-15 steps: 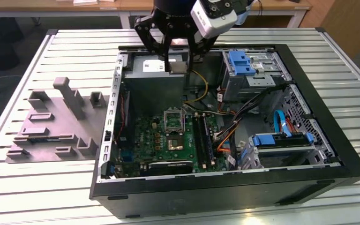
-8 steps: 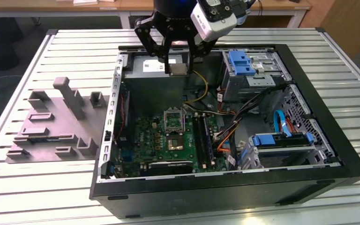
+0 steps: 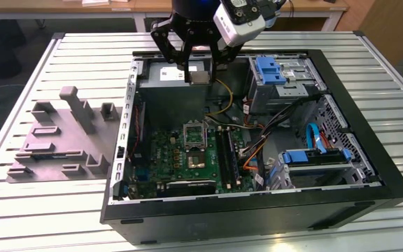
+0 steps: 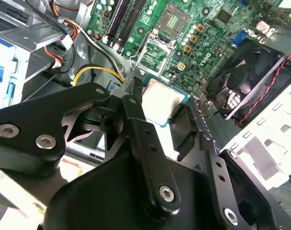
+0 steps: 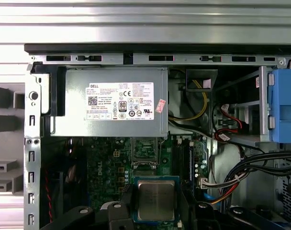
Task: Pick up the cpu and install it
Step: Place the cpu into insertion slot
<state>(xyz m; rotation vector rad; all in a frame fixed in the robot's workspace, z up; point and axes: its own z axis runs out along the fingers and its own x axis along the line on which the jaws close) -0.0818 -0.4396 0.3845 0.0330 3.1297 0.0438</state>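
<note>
The claw [image 3: 201, 67] was clenched on the cpu [image 3: 200, 78]. Its fingers [image 4: 135, 96] pinched opposite edges of the chip, whose silver face was turned toward both wrist cameras. In the exterior view the pair hung at about 12 o'clock over the open computer case [image 3: 369, 173], above the power supply [image 3: 168, 73] and clear of the board. The socket [image 3: 194, 130], which looked empty, lay toward 6 o'clock from the claw, deeper in the case on the green motherboard [image 3: 166, 152]. Being square, the cpu had no long axis; in the first wrist view its edges ran roughly parallel with the socket frame. The grey fixture [image 3: 54, 142] sat at 9 o'clock on the tabletop [image 3: 40, 210], well apart.
</note>
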